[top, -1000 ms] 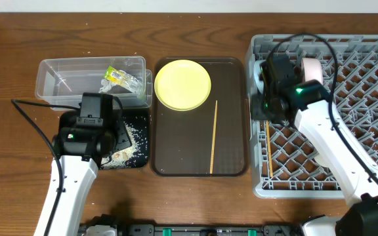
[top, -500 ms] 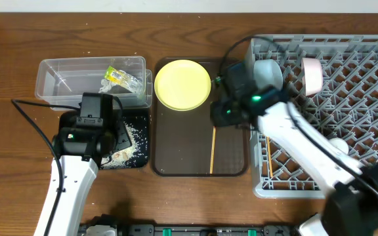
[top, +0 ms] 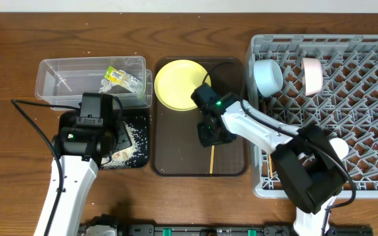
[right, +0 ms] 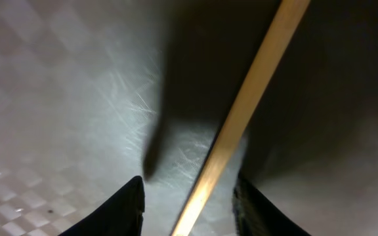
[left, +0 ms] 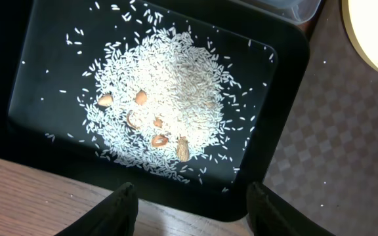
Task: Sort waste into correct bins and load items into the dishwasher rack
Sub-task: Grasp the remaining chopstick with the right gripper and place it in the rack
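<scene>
On brown serving tray (top: 176,144), mid-desk (top: 18,39), R pincer (top: 213,136) sits low over a wooden chopstick (top: 212,160) lying lengthwise along tray's right half. Wrist view: its fingers (right: 126,203) are spread apart, released, w/ the stick running diagonally btw them; can't tell if either finger touches it. Stick's near end shows past the pincer, toward tray's front edge.

Yellow plate (top: 182,84) lies flat at tray's back, just behind R arm.

L pincer (left: 195,213) hangs over black tray (top: 140,141), also released, nothing btw the tips. Rice scraps (left: 169,98) lie heaped mid-tray w/ a few brown bits mixed in, stray grains scattered round.

Clear tub (top: 64,78) stands just behind black tray; green-yellow wrapper (top: 120,77) lies inside, at its right end.

Grey rack (top: 366,85) fills desk's right side. Light blue bowl (top: 268,75) and a whitish bowl (top: 312,74) stand on edge near its back-left corner, a gap btw them.
</scene>
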Robot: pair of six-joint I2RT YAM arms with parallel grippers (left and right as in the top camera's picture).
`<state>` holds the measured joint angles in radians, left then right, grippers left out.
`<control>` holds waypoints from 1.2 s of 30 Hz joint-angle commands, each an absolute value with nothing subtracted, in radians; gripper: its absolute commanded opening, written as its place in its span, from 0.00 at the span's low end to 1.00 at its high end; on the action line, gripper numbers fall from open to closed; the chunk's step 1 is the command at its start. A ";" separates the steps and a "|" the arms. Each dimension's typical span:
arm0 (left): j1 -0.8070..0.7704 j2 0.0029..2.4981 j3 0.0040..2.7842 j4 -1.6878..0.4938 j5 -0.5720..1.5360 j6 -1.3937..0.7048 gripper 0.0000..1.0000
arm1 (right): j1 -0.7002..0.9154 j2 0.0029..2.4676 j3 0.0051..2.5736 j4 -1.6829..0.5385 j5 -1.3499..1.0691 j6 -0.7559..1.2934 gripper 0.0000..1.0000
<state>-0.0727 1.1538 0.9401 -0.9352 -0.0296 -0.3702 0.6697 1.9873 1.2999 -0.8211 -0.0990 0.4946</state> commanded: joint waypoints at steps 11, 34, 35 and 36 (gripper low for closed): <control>-0.068 1.150 0.949 -0.939 -0.034 -0.379 0.57 | 0.647 1.983 1.312 -0.843 -0.102 0.546 0.01; -0.068 1.151 0.949 -0.941 -0.034 -0.379 0.57 | 0.343 1.565 1.285 -1.168 0.056 0.298 0.01; -0.068 1.150 0.949 -0.941 -0.034 -0.379 0.57 | 0.340 1.565 1.272 -1.161 0.056 0.298 0.01; -0.068 1.150 0.949 -0.941 -0.034 -0.379 0.57 | 0.340 1.565 1.260 -1.152 0.056 0.298 0.01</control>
